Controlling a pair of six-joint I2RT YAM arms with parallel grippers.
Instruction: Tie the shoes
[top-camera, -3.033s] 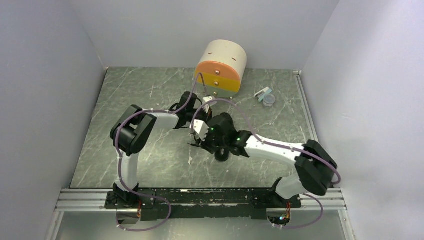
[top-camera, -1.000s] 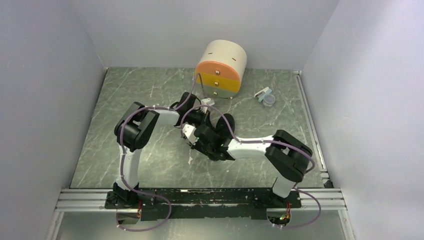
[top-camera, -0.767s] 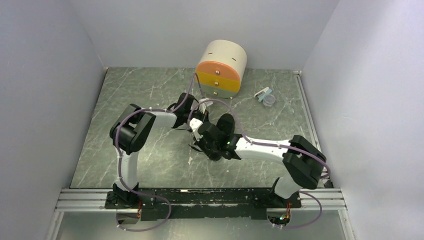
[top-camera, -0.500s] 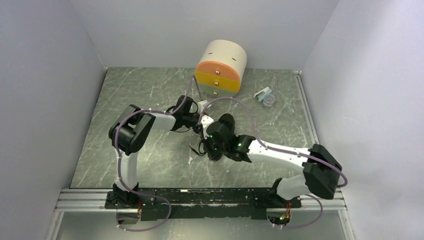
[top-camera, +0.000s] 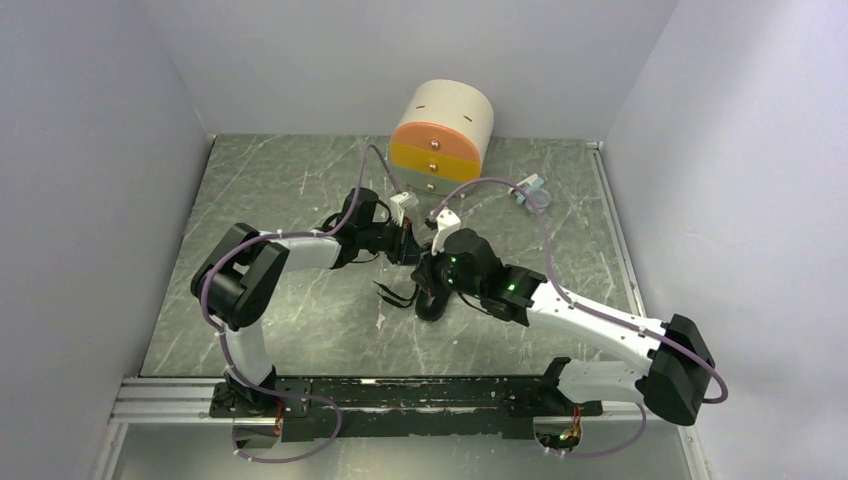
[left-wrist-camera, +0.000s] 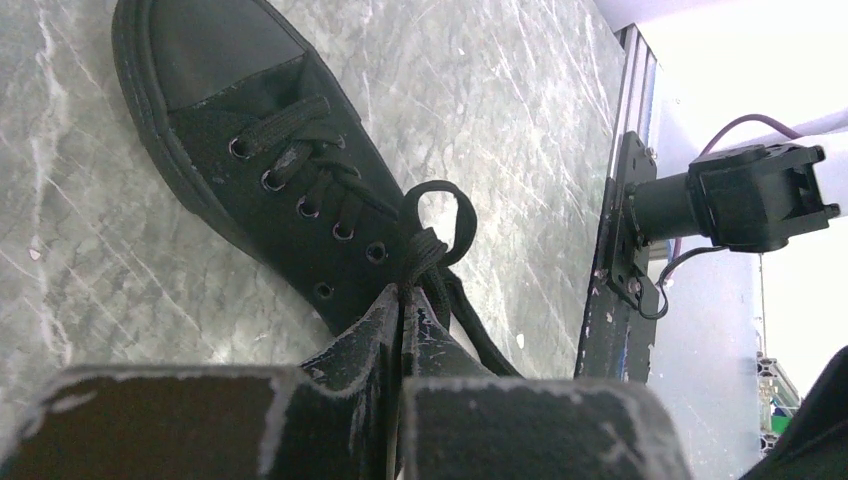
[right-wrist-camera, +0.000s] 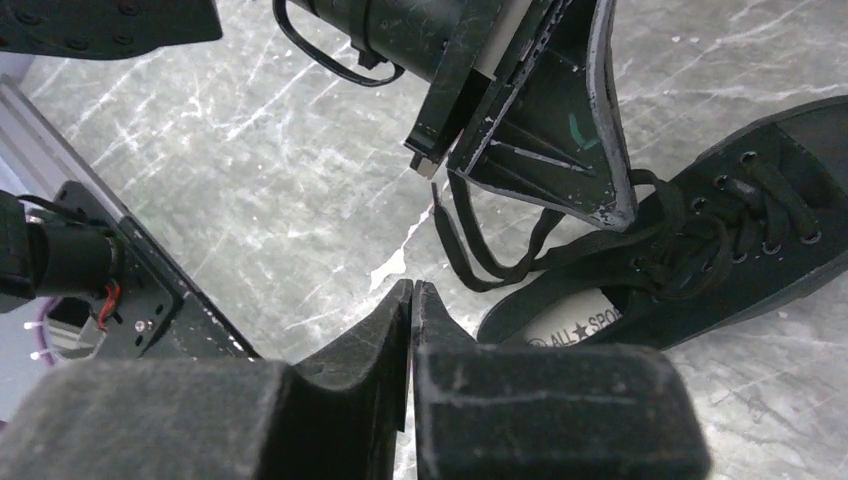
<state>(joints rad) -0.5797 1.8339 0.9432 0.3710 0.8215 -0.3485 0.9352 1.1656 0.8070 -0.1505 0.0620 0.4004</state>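
The black shoe (left-wrist-camera: 270, 150) lies on the marble table, mostly hidden under both arms in the top view, where only its near end (top-camera: 432, 308) shows. My left gripper (left-wrist-camera: 402, 297) is shut on a black lace just below a small loop (left-wrist-camera: 440, 210) at the top eyelets; it also shows over the shoe (right-wrist-camera: 700, 270) as the left gripper (right-wrist-camera: 622, 205). My right gripper (right-wrist-camera: 412, 287) is shut with nothing between its jaws, hanging over bare table beside the shoe's heel opening. Loose lace ends (right-wrist-camera: 480, 262) trail off the shoe towards it.
A round drawer box (top-camera: 442, 140) with orange, yellow and green fronts stands at the back. A small clear container (top-camera: 537, 197) lies to its right, under the right arm's cable. The metal base rail (top-camera: 400, 400) runs along the near edge; grey walls enclose the table.
The right arm has swung its elbow out to the near right and stretched, its gripper now shut over the shoe. The left arm has risen a little, still pinching the lace.
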